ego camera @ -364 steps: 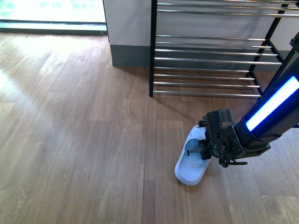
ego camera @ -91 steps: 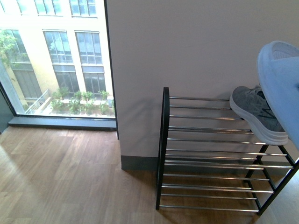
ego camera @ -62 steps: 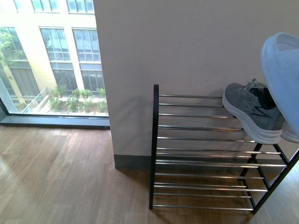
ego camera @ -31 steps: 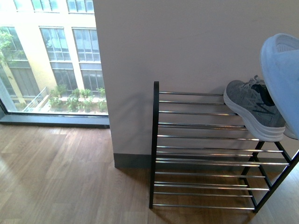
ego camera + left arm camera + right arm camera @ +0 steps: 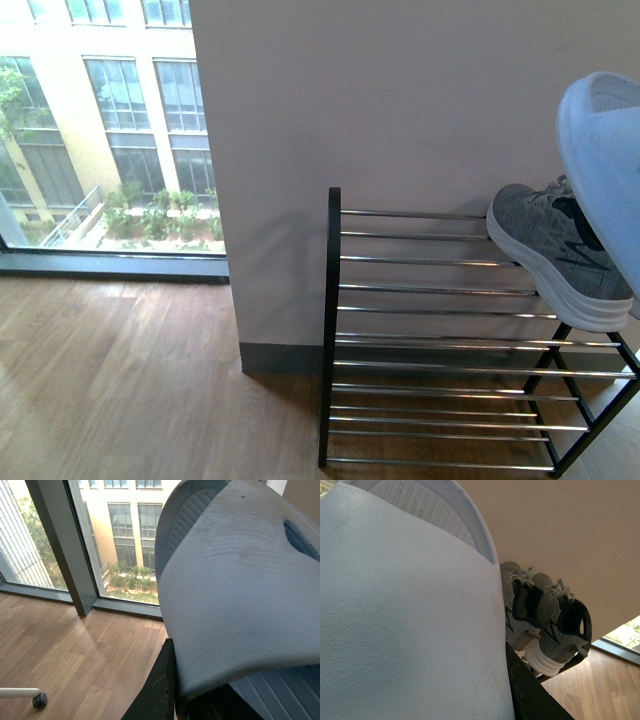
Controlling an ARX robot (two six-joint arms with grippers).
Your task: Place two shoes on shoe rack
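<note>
Two grey knit sneakers (image 5: 545,622) with white soles and navy collars sit side by side on the top shelf of the black-framed shoe rack (image 5: 430,345). One sneaker (image 5: 555,260) shows in the front view at the rack's right end. My right gripper (image 5: 507,680) is shut on a light blue slipper (image 5: 405,620), held high beside the sneakers. That slipper shows at the right edge of the front view (image 5: 605,160). My left gripper (image 5: 175,695) is shut on another light blue slipper (image 5: 240,580), which covers the right of its view; both black fingers show.
The rack stands against a white wall (image 5: 400,100) with a grey skirting. A floor-to-ceiling window (image 5: 100,130) is to the left. The floor (image 5: 120,380) is wood planks. A caster wheel (image 5: 39,699) rests on the floor in the left wrist view.
Six seconds ago my right gripper gripped the slipper on the floor; now it is raised to the rack's top. Over the last second the rack and sneaker sank slightly in the front view.
</note>
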